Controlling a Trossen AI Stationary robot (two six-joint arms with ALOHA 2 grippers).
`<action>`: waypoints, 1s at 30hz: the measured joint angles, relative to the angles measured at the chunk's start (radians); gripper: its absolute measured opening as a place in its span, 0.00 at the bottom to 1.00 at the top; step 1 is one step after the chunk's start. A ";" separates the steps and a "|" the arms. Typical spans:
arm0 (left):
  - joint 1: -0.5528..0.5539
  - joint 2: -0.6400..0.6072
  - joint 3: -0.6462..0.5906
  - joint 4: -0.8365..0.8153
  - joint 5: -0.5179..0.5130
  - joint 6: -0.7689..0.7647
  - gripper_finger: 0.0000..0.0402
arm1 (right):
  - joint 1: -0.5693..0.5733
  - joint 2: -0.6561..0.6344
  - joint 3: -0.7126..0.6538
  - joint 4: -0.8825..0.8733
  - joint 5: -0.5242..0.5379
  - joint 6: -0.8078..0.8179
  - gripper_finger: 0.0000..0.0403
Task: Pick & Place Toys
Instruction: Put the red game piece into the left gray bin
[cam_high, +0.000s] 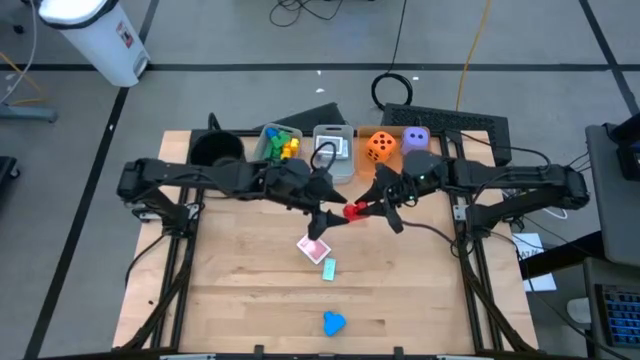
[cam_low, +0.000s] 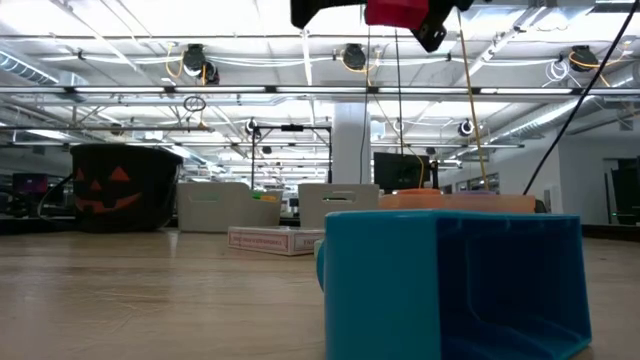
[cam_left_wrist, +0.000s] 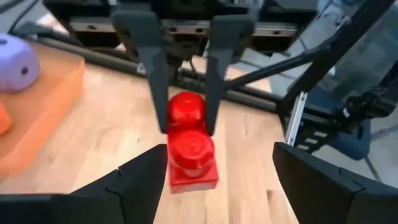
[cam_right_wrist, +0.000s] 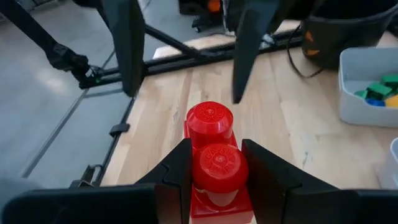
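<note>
High view: both arms meet mid-tabletop over a red block (cam_high: 356, 210), held in the air between them. The right claw (cam_high: 372, 208) is pinched narrow on the block; the right wrist view shows its fingers (cam_right_wrist: 177, 171) pressed against both sides of the two-stud red brick. The left claw (cam_high: 333, 216) stands wide, its fingers clear of the block on either side in the left wrist view, so it looks like a handover with the right arm now carrying.

Done so far, judging by layout: green, yellow and blue blocks (cam_high: 279, 143) sit in a clear bin (cam_high: 262, 150) at the back, and the orange die (cam_high: 380, 146) and purple die (cam_high: 416, 139) rest on the flat orange tray (cam_high: 395, 131).

Left to do: the red block is not yet placed, playing cards (cam_high: 314, 247) lie loose on the wooden tabletop (cam_high: 230, 280), and a blue block (cam_high: 333, 322) sits near the front edge. Roughly halfway, I'd say.
</note>
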 joint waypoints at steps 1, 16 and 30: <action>0.001 0.002 0.000 -0.003 -0.001 0.000 0.75 | 0.001 0.006 0.000 -0.002 -0.001 0.000 0.24; 0.016 0.027 0.000 -0.041 -0.025 0.025 0.75 | 0.024 0.046 0.000 0.088 -0.008 0.003 0.24; 0.023 0.026 0.000 -0.056 -0.012 0.016 0.75 | 0.019 0.046 0.000 0.112 0.031 -0.027 0.24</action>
